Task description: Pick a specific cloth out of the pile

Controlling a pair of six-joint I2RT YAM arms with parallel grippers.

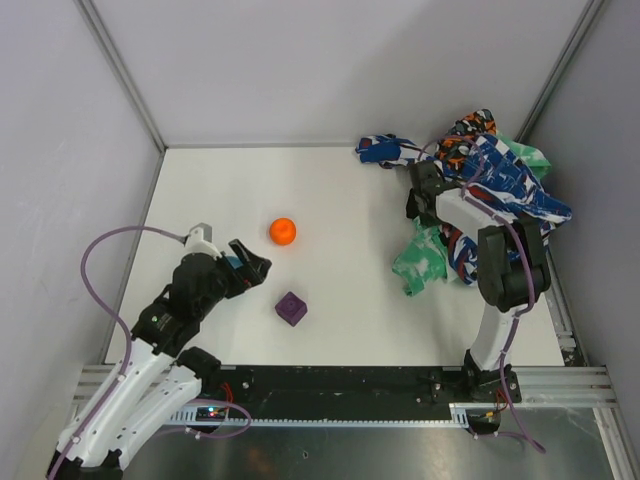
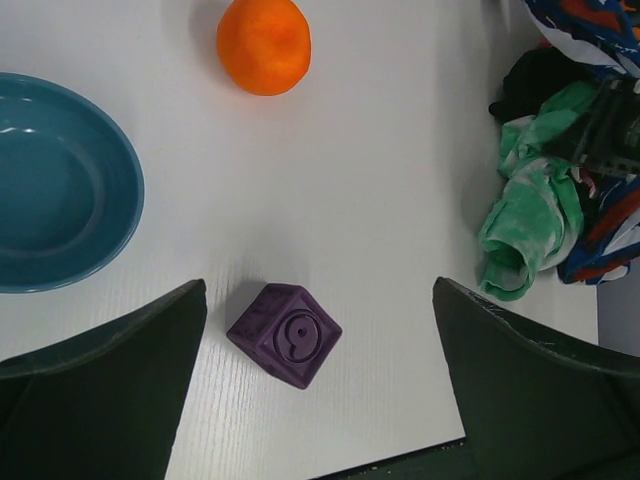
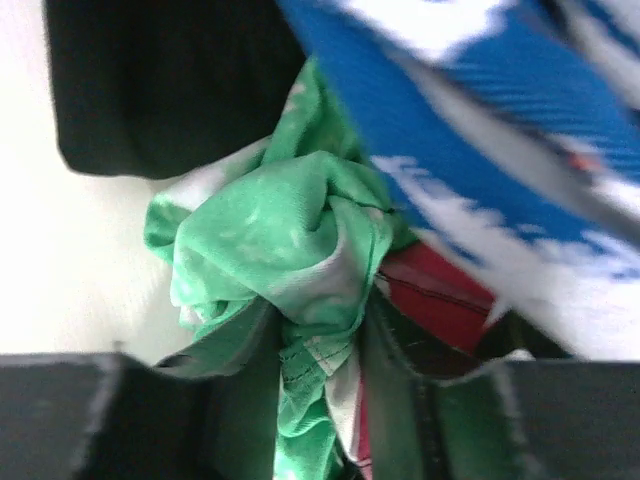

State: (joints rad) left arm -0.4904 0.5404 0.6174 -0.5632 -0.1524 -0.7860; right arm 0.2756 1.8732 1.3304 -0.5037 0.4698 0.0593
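Black plain fabric cloth [image 3: 170,90] sits ahead-left of my right gripper [image 3: 320,400], on the left edge of the heaped colourful fabric pile [image 1: 500,170].

My left gripper [image 2: 320,290] hangs wide open, well apart across bare white table [image 1: 220,190]. The right arm is nearer, but its jaws pinch the green-and-white mottled cloth [image 3: 270,230] instead; I judge a shift left is needed.

From where I stand, the white table [image 2: 400,180] looks matt with a faint grain, the teal bowl [image 2: 60,190] smooth and glossy, the purple cube [image 2: 285,335] dull moulded plastic, the orange ball [image 2: 264,45] finely dimpled, the black cloth [image 3: 150,90] flat matt fabric, and the green-and-white cloth [image 3: 270,230] soft and crumpled.
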